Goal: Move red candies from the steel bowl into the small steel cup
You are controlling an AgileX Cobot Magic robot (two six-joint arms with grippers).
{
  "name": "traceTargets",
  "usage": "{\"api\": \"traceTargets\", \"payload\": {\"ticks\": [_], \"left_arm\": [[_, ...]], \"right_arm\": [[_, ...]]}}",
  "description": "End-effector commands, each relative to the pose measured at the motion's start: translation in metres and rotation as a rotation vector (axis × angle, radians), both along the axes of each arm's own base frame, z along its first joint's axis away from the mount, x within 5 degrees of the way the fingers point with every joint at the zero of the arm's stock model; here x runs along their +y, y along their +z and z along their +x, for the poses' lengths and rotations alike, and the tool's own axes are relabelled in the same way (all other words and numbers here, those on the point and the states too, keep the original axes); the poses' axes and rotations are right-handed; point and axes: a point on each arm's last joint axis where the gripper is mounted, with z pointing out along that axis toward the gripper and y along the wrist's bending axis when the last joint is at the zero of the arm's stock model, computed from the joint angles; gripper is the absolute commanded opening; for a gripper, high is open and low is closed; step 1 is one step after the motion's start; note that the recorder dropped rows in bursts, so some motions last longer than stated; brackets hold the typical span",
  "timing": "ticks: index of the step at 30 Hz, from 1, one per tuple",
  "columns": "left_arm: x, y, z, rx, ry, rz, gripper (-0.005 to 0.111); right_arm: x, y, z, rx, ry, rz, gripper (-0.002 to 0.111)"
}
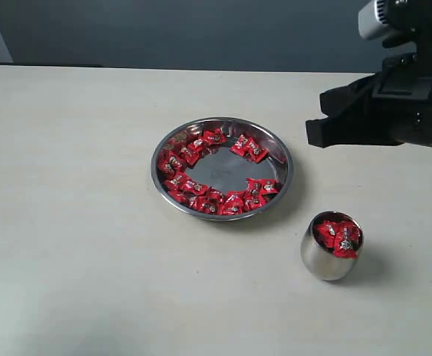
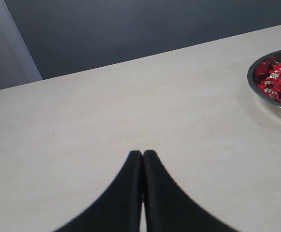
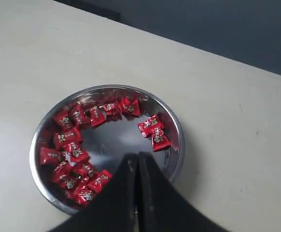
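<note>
Right wrist view, right end effector point(image 3: 136, 157) clenched near steel bowl point(image 3: 117, 140) of red candies point(image 3: 76, 152), left end effector point(image 2: 143, 153) clenched.

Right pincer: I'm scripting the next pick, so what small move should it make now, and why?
Probably open the right pincer and lower it toward the red candies. It looks shut, with no candy showing between its jaws, and it hovers high up beside the steel bowl, where many candies lie. The small steel cup holds only a few.
</note>
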Motion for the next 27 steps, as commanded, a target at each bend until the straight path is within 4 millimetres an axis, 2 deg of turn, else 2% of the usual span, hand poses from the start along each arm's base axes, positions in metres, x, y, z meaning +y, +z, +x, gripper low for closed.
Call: {"api": "traceTargets", "payload": {"ticks": [1, 3, 5, 6, 7, 8, 9, 10, 11, 13, 17, 25, 27], "left_arm": [[0.000, 0.001, 0.000, -0.012, 0.000, -0.003, 0.000], [0.000, 0.001, 0.000, -0.012, 0.000, -0.003, 0.000], [0.000, 0.001, 0.000, -0.012, 0.000, -0.003, 0.000], [0.000, 0.001, 0.000, -0.012, 0.000, -0.003, 0.000], [0.000, 0.001, 0.000, -0.012, 0.000, -0.003, 0.000], [0.000, 0.001, 0.000, -0.012, 0.000, -0.003, 0.000], [0.000, 0.001, 0.000, -0.012, 0.000, -0.003, 0.000], [0.000, 0.001, 0.000, -0.012, 0.000, -0.003, 0.000], [0.000, 0.001, 0.000, -0.012, 0.000, -0.003, 0.000], [0.000, 0.001, 0.000, -0.012, 0.000, -0.003, 0.000], [0.000, 0.001, 0.000, -0.012, 0.000, -0.003, 0.000], [0.000, 0.001, 0.000, -0.012, 0.000, -0.003, 0.000], [0.000, 0.001, 0.000, -0.012, 0.000, -0.003, 0.000]], "right_arm": [[-0.001, 0.005, 0.000, -0.060, 0.036, -0.074, 0.000], [-0.003, 0.001, -0.001, -0.037, 0.049, -0.130, 0.000], [-0.014, -0.004, -0.003, -0.045, 0.063, -0.281, 0.000], [-0.034, -0.010, -0.007, -0.010, -0.042, -0.233, 0.000], [-0.044, -0.013, -0.011, 0.000, -0.107, -0.184, 0.000], [-0.073, -0.023, -0.026, -0.036, -0.264, -0.067, 0.000], [-0.083, -0.026, -0.034, -0.078, -0.311, -0.028, 0.000], [-0.101, -0.034, -0.058, -0.208, -0.401, 0.034, 0.000], [-0.108, -0.043, -0.077, -0.300, -0.443, 0.058, 0.000], [-0.115, -0.062, -0.104, -0.392, -0.494, 0.050, 0.000], [-0.118, -0.093, -0.125, -0.349, -0.539, 0.054, 0.000], [-0.120, -0.100, -0.147, -0.345, -0.584, 0.072, 0.000], [-0.120, -0.102, -0.148, -0.322, -0.594, 0.063, 0.000]]}}
